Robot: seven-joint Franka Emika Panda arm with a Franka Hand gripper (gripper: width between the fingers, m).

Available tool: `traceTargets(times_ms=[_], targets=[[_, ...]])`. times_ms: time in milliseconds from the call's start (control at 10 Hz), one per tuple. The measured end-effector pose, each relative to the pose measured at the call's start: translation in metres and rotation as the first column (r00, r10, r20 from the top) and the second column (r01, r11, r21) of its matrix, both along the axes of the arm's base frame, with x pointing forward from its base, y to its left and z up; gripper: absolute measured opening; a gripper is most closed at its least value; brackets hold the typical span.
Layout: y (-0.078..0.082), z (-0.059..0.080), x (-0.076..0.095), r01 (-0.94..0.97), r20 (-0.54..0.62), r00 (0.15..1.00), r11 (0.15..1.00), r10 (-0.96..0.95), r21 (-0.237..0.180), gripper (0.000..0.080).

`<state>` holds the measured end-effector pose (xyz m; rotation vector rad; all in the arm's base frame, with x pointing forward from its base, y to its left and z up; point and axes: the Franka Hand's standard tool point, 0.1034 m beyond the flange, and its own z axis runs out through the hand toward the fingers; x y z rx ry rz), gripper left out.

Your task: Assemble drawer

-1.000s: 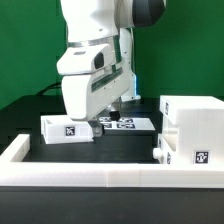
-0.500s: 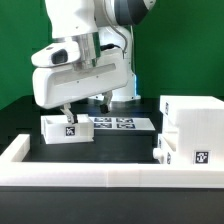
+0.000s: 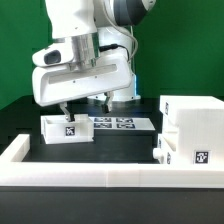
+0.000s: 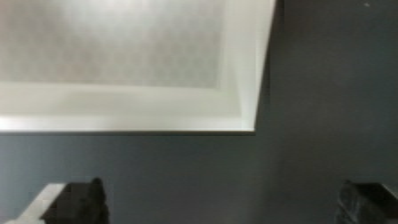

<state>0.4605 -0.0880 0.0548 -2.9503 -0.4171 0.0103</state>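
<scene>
My gripper (image 3: 83,106) hangs open and empty just above the table, slightly in front of a small white box tray (image 3: 64,129) with a square tag on its front. In the wrist view the fingertips (image 4: 75,201) stand wide apart with only dark table between them, my gripper (image 4: 224,205) being a little way off the tray's white rim (image 4: 251,70). The large white casing (image 3: 193,118) stands at the exterior view's right. A second, knobbed tray (image 3: 172,148) sits against its lower front.
The marker board (image 3: 122,124) lies on the table behind the gripper. A low white border wall (image 3: 90,175) runs along the front and up the exterior view's left side. The robot's base stands behind the marker board.
The arm has swung toward the exterior view's left, off the small tray, and the open fingers now show in front of it. It has barely moved in the last half second.
</scene>
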Motion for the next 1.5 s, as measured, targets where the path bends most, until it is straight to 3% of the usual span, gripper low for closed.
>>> traceTargets(times_ms=[300, 700, 1100, 1500], targets=[[-0.002, 0.005, -0.004, 0.108, 0.018, 0.994, 0.994, -0.107, -0.025, 0.0649], [-0.002, -0.006, -0.035, 0.087, 0.104, 0.991, 0.993, -0.079, -0.079, 0.0649], [0.000, -0.009, -0.037, 0.078, 0.102, 0.992, 0.994, -0.070, -0.079, 0.0649], [-0.001, -0.027, -0.052, 0.057, 0.107, 0.993, 0.995, -0.048, -0.087, 0.0649]])
